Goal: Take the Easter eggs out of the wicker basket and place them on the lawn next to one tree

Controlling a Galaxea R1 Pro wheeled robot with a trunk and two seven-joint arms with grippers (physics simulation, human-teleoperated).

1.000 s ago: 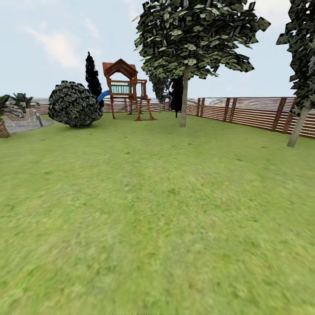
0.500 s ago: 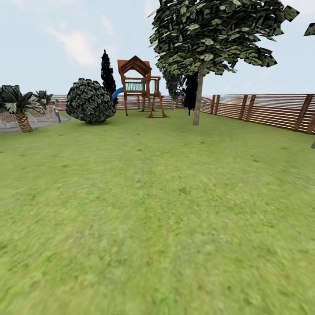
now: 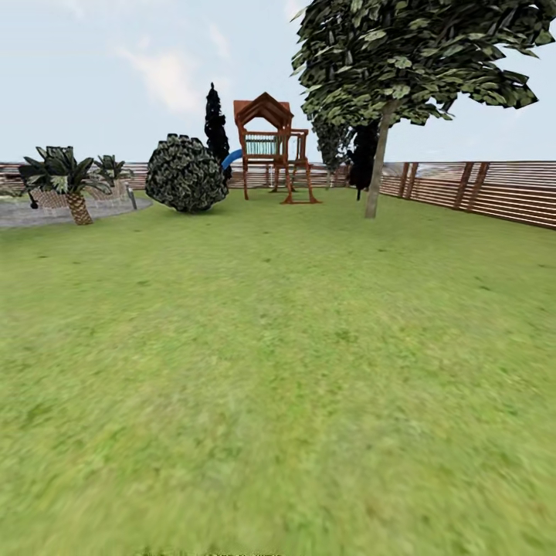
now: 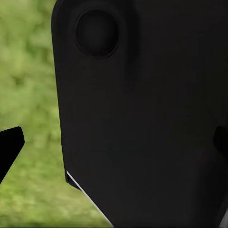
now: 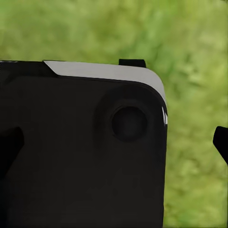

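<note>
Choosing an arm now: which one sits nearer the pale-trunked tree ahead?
Right, though only slightly: the tree stands right of centre, far across the lawn, so neither arm reaches it yet.

A wide, flat lawn (image 3: 278,371) of mottled green grass stretches across the garden, closed in along the far side by a brown horizontal-slat wooden fence (image 3: 479,189). A tree (image 3: 377,166) with a straight, pale grey-tan trunk stands upright on the grass near that fence, its dense green crown spreading high overhead. Blurred green grass (image 5: 194,42) also lies beneath both wrist cameras, behind dark robot housing.
</note>
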